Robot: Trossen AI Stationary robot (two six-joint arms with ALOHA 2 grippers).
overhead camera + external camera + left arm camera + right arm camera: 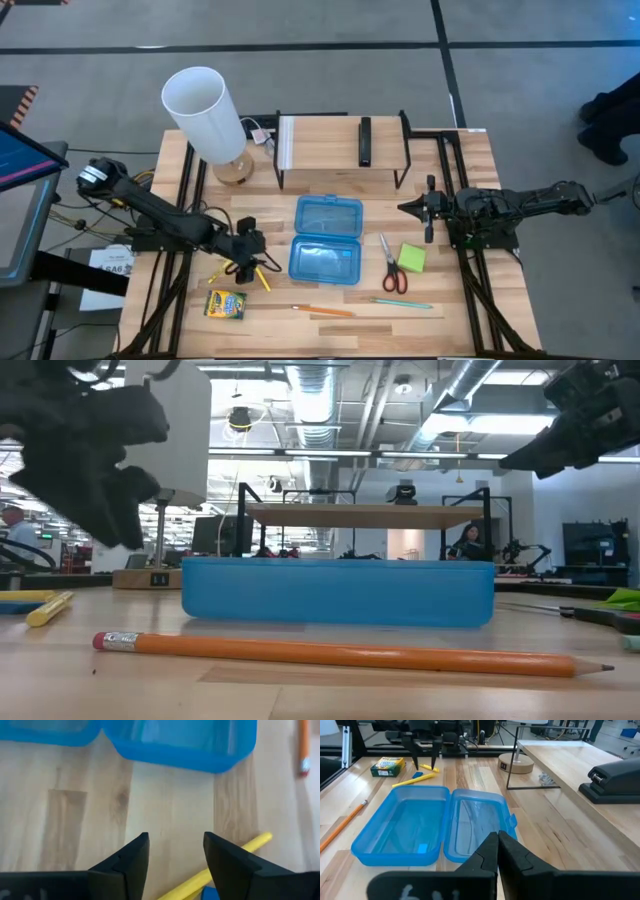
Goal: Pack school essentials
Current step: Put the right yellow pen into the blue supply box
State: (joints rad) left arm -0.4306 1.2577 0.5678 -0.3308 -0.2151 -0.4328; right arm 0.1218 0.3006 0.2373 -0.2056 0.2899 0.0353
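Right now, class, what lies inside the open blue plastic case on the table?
The blue plastic case lies open. One small blue eraser sits in its deeper half; the lid half looks bare. The near wall hides a strip of the floor from the right wrist view.

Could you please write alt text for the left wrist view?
The left claw hangs open above the wooden table, a yellow pencil lying slantwise under one finger. The open blue case lies just beyond.

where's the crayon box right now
In the high view the crayon box lies near the table's front-left edge, just in front of the left gripper and left of the orange pencil.
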